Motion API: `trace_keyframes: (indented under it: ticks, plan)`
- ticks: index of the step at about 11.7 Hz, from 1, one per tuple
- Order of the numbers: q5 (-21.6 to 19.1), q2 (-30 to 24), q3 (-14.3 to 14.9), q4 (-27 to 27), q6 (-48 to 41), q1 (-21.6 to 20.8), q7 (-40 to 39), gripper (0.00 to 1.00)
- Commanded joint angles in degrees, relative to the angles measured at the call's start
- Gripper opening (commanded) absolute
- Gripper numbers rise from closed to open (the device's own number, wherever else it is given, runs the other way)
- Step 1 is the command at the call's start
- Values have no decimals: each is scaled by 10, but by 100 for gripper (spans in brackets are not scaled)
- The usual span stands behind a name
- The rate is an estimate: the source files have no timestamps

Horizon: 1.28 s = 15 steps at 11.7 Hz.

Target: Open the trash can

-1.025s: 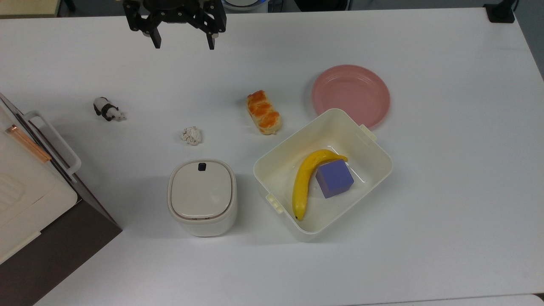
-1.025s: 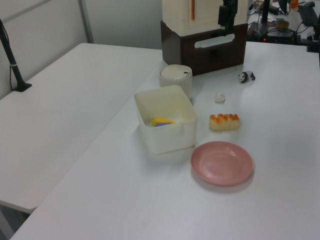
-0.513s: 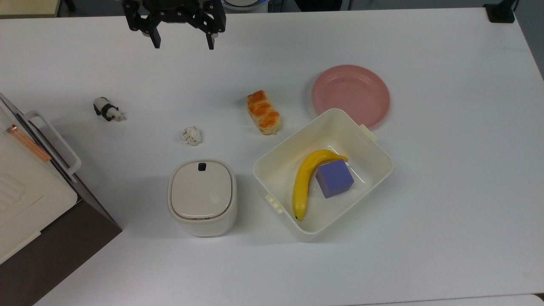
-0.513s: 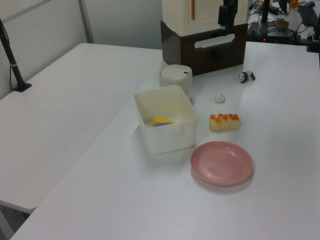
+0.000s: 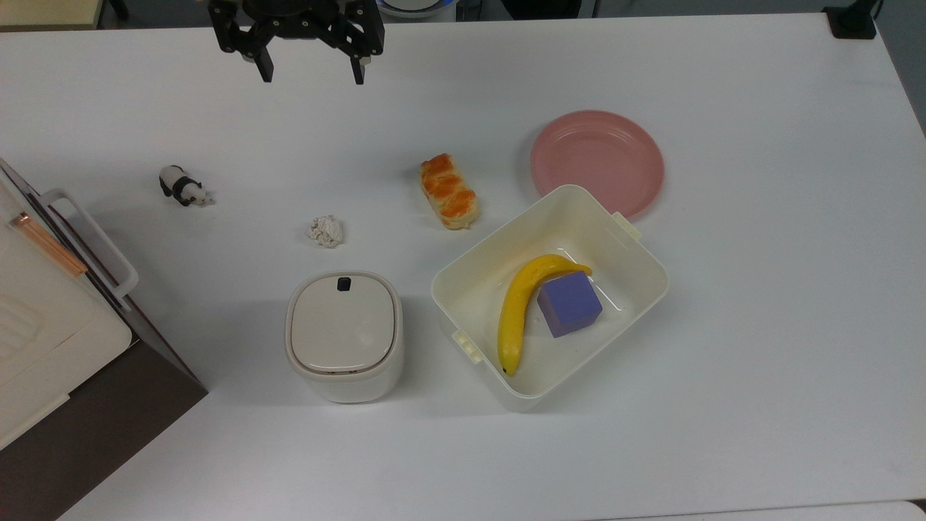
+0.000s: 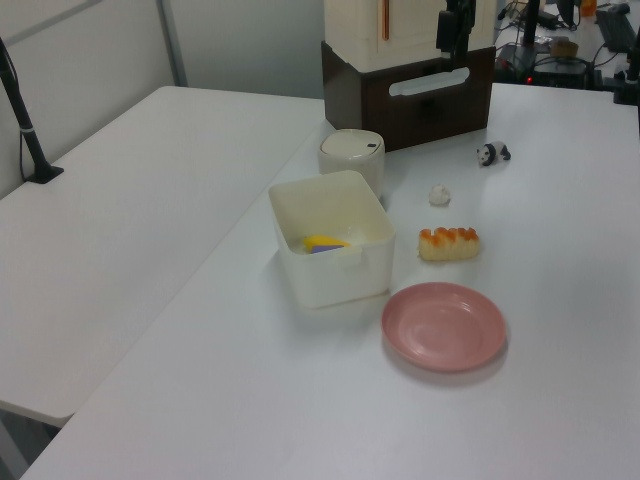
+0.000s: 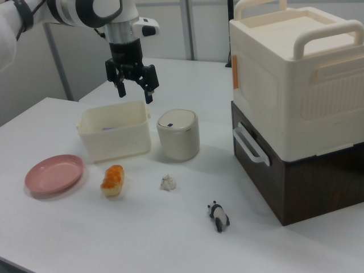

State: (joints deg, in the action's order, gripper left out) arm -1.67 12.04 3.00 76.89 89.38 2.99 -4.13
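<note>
My tool (image 5: 311,75) spread wide, gripping nothing, high above the bench (image 5: 759,304), well apart from the trash can (image 5: 344,336), lid shut

A small cream-white trash can (image 5: 344,336) with rounded-square sides stands upright on a white table (image 5: 759,325). Its flat beige lid (image 5: 343,323) is closed, a small black button (image 5: 344,284) at the lid's edge.
</note>
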Motion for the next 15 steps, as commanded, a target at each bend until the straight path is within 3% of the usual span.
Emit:
trace_keyframes:
  ticks: [1,15]
  plan:
    - [6,-5,2,-4,-18,-4,2,100]
    - [4,-2,2,-1,-7,-2,-7,100]
